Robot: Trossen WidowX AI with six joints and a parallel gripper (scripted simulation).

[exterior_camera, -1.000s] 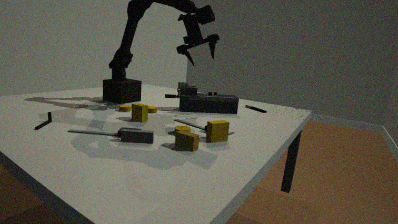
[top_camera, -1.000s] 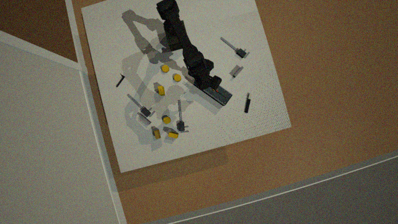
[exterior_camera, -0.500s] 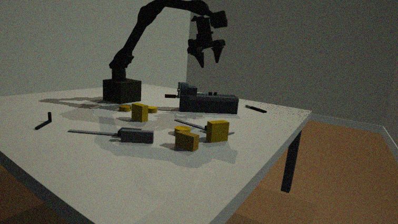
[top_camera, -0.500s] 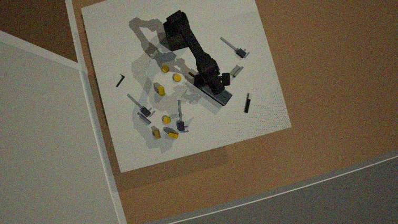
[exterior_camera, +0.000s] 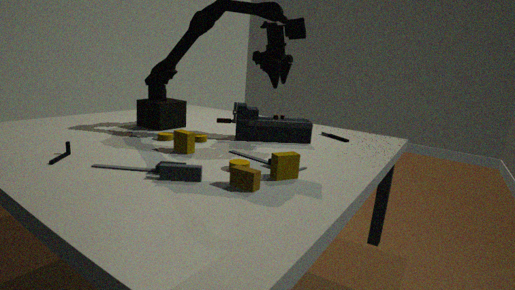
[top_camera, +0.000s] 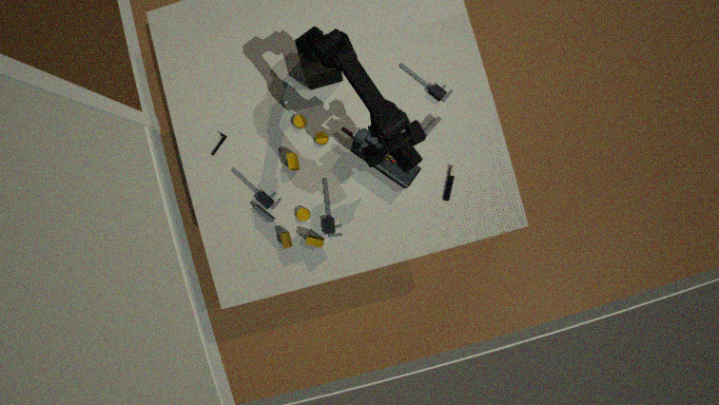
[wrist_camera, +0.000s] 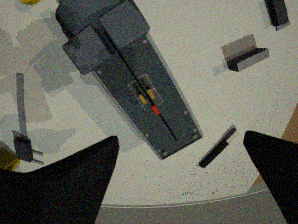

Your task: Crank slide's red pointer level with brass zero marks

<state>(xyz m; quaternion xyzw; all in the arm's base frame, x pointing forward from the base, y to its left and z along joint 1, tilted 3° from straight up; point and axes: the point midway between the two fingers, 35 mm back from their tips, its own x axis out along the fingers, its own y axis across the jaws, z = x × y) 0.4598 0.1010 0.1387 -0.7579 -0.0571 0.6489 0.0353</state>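
Observation:
The machine (top_camera: 408, 176) (exterior_camera: 274, 132) (wrist_camera: 172, 102) is a long dark grey box with a slotted top. Its crank handle (top_camera: 347, 131) (exterior_camera: 224, 120) is dark red and sticks out from the end facing the arm's base; it is outside the wrist view. In the wrist view the red pointer (wrist_camera: 155, 110) sits in the slot, a little off the two brass zero marks (wrist_camera: 143, 99) (wrist_camera: 151, 93), toward the end away from the crank. My gripper (exterior_camera: 279, 85) (wrist_camera: 183, 140) is open and empty, pointing down high above the machine, away from the handle.
Yellow blocks (top_camera: 292, 161) (exterior_camera: 284, 166) and yellow discs (top_camera: 299, 121) (exterior_camera: 239, 163) stand on the white table (top_camera: 352, 261) (exterior_camera: 201, 230). Grey long-stemmed tools (top_camera: 327, 223) (exterior_camera: 180, 171) and a dark bar (top_camera: 447, 187) (exterior_camera: 335, 137) (wrist_camera: 214, 151) lie around the machine.

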